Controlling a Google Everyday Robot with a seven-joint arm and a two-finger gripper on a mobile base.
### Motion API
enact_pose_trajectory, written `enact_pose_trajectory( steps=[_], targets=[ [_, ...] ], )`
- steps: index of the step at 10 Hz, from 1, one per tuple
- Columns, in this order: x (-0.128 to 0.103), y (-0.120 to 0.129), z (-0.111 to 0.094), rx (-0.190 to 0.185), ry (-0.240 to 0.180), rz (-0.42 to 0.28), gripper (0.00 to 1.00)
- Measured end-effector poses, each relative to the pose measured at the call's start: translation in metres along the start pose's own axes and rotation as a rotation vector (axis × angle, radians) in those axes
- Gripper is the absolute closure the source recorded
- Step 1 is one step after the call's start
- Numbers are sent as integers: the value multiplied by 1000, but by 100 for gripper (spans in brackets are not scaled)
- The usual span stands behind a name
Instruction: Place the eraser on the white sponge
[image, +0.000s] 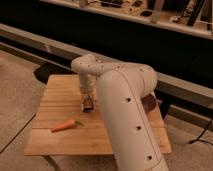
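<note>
The gripper (88, 102) reaches down over the wooden table (55, 102), fingers closed around the eraser (88, 106), held at the tabletop beyond the orange carrot (64, 125).

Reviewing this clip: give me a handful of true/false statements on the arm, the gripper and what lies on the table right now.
1. The gripper is down over the middle of the wooden table. True.
2. An orange carrot lies on the table, nearer the front edge than the gripper. True.
3. The carrot is held in the gripper. False: it lies apart, to the gripper's front left in the picture.
4. The arm hides nothing of the table. False: it covers much of the right side.
5. The eraser is at the gripper's tip. True.
</note>
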Motion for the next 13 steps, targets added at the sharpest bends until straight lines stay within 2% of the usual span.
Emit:
enact_pose_trajectory(
  steps=[2, 3, 7, 9, 10, 11, 13],
  targets=[
    [-2, 2, 0, -5, -2, -9, 98],
    [-1, 1, 1, -4, 0, -10, 93],
    [3, -1, 7, 0, 12, -12, 55],
    [4, -1, 9, -2, 14, -12, 31],
    [5, -1, 10, -4, 15, -11, 24],
    [4, 0, 9, -7, 13, -9, 20],
    [3, 0, 9, -16, 10, 0, 20]
  ],
)
